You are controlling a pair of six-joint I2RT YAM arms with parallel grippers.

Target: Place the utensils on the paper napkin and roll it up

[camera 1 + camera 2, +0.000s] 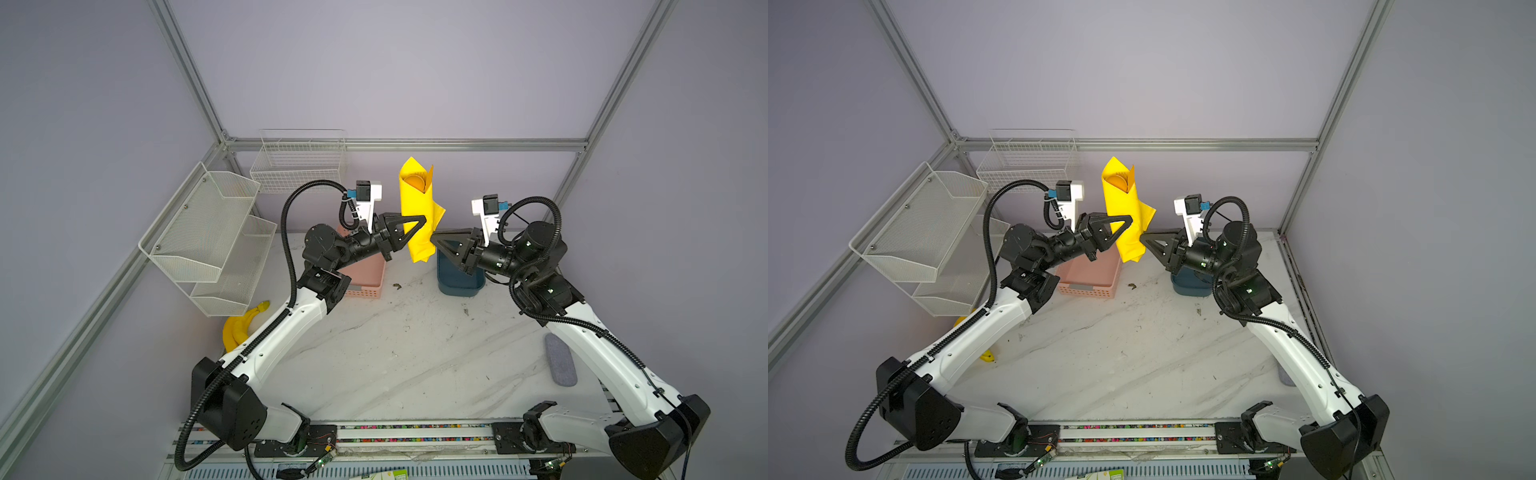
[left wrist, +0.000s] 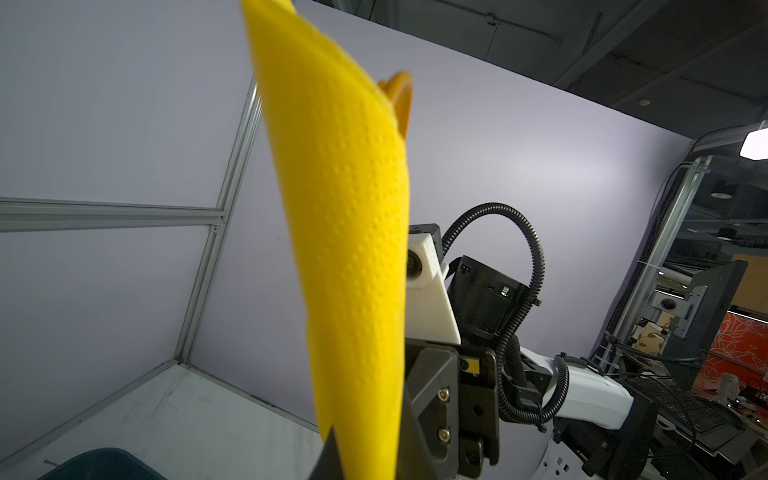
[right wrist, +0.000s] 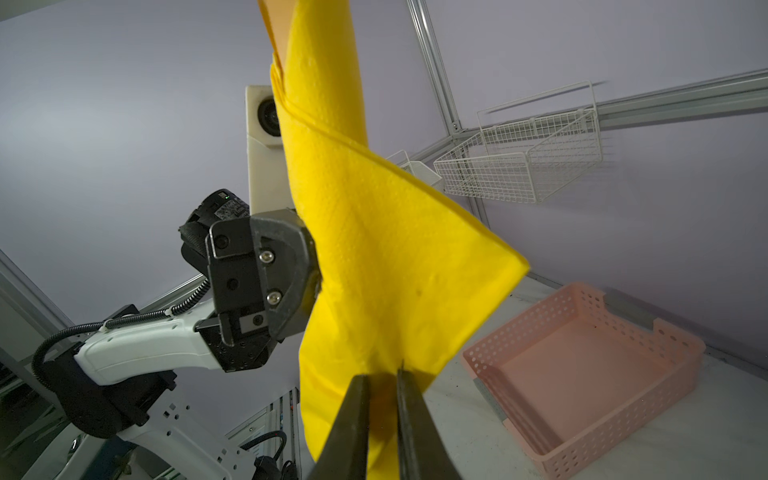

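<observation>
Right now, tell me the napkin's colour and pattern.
Yellow napkin, embossed dots; left wrist view.

Yellow dot-embossed napkin (image 1: 413,203), orange spoon (image 1: 414,181), pink basket (image 1: 370,276), marbled table (image 1: 395,353).

Napkin (image 1: 413,199) (image 1: 1121,203): bright yellow, dimpled paper, rolled into a loose tube. Pose: near upright in both top views, long axis running 12 to 6 o'clock, held in the air at 12 o'clock from scene centre. The open end is at 12 o'clock and ends in a point. One loose corner flap projects toward 3 o'clock at mid-length. The left gripper (image 1: 422,220) clamps the tube at mid-length.

Spoon (image 1: 414,181): orange-gold, round bowl visible inside the open end; handle hidden in the roll.
</observation>
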